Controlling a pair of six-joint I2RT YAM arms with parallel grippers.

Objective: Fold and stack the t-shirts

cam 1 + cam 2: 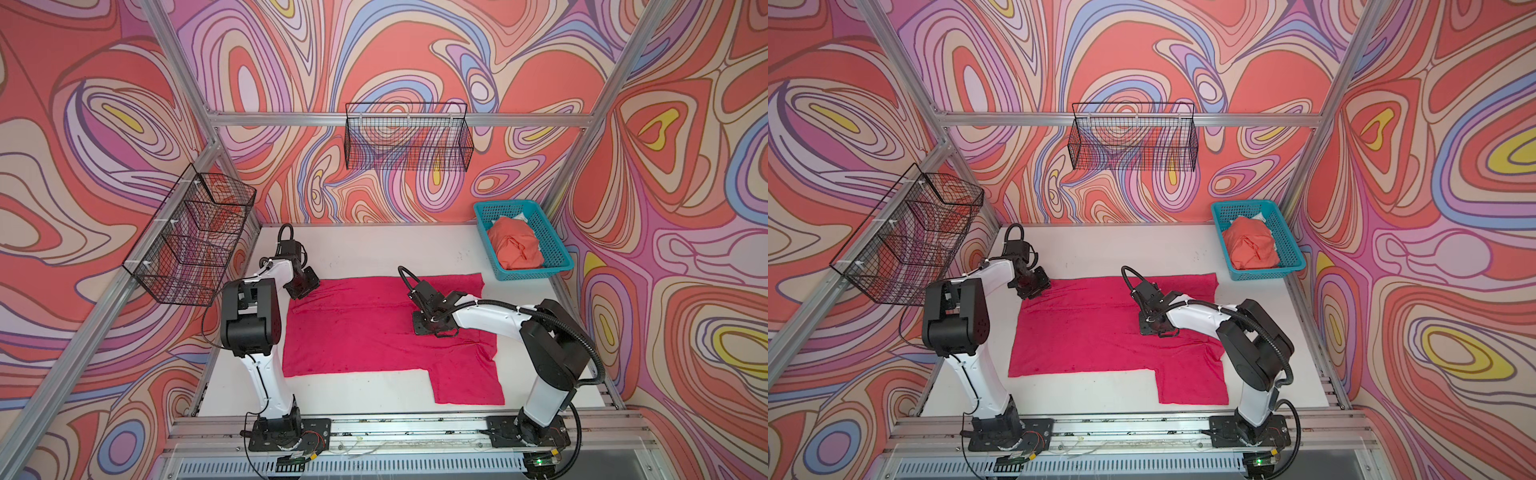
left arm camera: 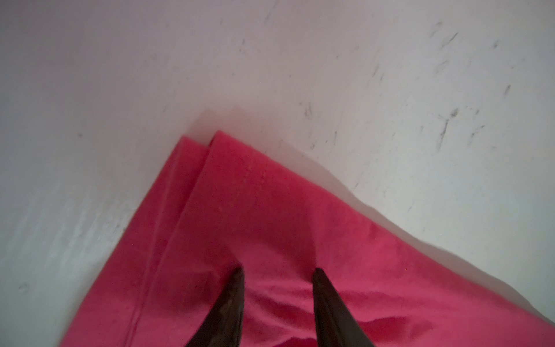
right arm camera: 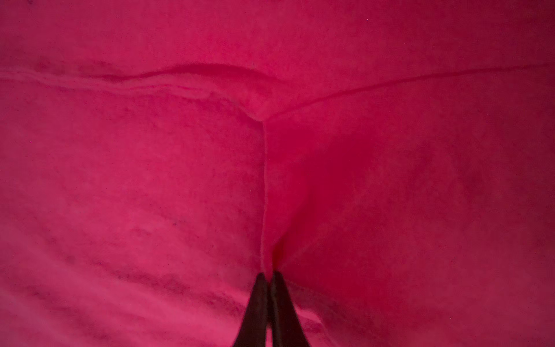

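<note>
The magenta t-shirt [image 1: 365,332] lay spread on the surface [image 1: 365,249], the orange t-shirt [image 1: 515,245] bunched in the teal basket [image 1: 553,243]; we judged the thin pinch might slip or lift one layer only, spoiling the fold. The right pincer [image 3: 269,275] was closed on a ridge of magenta cloth; the left pincer [image 2: 277,273] stood partly open over the shirt's far corner, gripping nothing visible.

Walls [image 1: 685,124] printed with coral, lilac and yellow swirls, braced by an aluminium frame [image 1: 282,119]. Back wire basket [image 1: 409,137] and left wire basket [image 1: 191,237] hang above the scuffed white table [image 1: 365,249].
</note>
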